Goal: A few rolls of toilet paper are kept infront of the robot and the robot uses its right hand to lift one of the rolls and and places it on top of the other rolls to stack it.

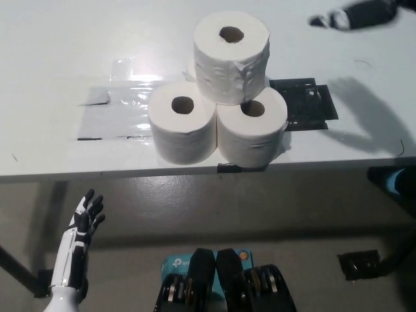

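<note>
Stack looks complete: top roll [231, 55] sits upright on two base rolls [182, 129] [252, 133] near the worktop [52, 58] front edge. Right hand [354, 16], blurred at the far right edge, holds nothing; finger spread cannot be told. Left hand [81, 224] is held in front of the worktop, fingers apart.

One toilet paper roll [231, 55] sits upright atop two rolls [182, 128] [252, 133] standing side by side on the desk [52, 58]. The blurred right hand [354, 16] hovers apart; the left hand [83, 224] is held in front of the desk, fingers spread.
</note>
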`<action>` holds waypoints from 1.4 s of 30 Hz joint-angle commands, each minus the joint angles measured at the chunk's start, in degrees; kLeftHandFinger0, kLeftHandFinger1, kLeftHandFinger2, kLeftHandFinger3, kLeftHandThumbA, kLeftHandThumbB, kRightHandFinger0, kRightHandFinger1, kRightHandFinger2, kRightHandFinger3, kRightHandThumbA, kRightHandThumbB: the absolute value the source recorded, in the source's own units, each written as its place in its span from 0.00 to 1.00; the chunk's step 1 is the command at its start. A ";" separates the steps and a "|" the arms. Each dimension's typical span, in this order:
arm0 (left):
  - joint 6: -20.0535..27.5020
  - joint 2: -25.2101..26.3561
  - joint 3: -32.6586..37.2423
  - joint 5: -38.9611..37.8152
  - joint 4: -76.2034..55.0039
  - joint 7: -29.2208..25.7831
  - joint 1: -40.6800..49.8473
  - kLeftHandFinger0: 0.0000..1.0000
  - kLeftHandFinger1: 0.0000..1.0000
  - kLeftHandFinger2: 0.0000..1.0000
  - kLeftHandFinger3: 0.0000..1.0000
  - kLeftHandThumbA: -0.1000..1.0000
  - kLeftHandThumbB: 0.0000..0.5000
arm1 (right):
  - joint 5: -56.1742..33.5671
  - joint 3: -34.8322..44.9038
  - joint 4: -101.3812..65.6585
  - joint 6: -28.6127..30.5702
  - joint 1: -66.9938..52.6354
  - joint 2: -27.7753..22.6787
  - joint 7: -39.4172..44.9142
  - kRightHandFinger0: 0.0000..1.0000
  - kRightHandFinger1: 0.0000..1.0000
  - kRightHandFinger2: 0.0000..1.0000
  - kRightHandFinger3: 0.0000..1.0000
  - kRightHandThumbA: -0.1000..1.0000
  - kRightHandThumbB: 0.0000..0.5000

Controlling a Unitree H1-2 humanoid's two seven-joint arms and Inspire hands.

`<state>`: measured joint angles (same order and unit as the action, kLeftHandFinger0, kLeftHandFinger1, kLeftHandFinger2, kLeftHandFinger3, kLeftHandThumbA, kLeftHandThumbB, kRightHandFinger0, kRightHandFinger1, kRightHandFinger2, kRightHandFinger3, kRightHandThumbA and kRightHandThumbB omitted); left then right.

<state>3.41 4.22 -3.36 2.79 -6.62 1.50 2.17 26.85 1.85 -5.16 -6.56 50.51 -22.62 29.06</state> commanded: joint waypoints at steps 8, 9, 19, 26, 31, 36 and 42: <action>-0.03 0.27 -1.40 -1.57 0.06 -1.02 -5.07 1.00 1.00 1.00 1.00 1.00 0.00 | -24.69 26.85 -42.95 5.81 -26.46 11.46 -22.59 0.89 0.96 1.00 1.00 1.00 0.30; -0.07 0.25 -1.37 -1.48 0.03 -1.03 -4.92 1.00 1.00 1.00 1.00 1.00 0.00 | -24.63 26.46 -42.25 7.65 -27.90 13.01 -23.07 0.88 0.95 1.00 1.00 1.00 0.30; 0.76 0.10 -0.67 -1.09 -0.40 -0.45 -1.88 1.00 1.00 1.00 1.00 1.00 0.00 | -21.77 20.37 -17.77 23.91 -43.95 25.96 -21.40 0.84 0.89 1.00 1.00 1.00 0.00; 1.16 -0.11 -0.38 -1.03 -1.01 -0.34 0.72 1.00 1.00 1.00 1.00 1.00 0.00 | -18.00 17.11 -0.03 27.29 -46.20 30.06 -23.55 0.90 0.88 1.00 1.00 0.91 0.00; 1.05 -0.08 0.00 -1.16 -2.21 0.09 2.78 1.00 1.00 1.00 1.00 1.00 0.00 | -14.11 13.80 8.92 30.16 -48.12 31.57 -25.71 0.86 0.86 1.00 1.00 0.88 0.00; 0.86 0.17 0.26 -1.33 -3.04 0.47 3.42 1.00 1.00 1.00 1.00 1.00 0.00 | -13.97 10.30 16.50 33.49 -49.86 30.85 -26.96 0.81 0.83 1.00 1.00 0.82 0.00; -0.05 0.67 0.35 -0.80 -3.63 0.57 3.07 1.00 1.00 1.00 1.00 1.00 0.00 | -10.62 5.85 18.40 33.49 -51.01 28.87 -30.45 0.77 0.82 1.00 1.00 0.78 0.03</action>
<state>3.41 4.28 -3.29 2.49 -7.81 1.59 5.50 13.37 10.51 13.09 20.68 -0.57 7.52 4.19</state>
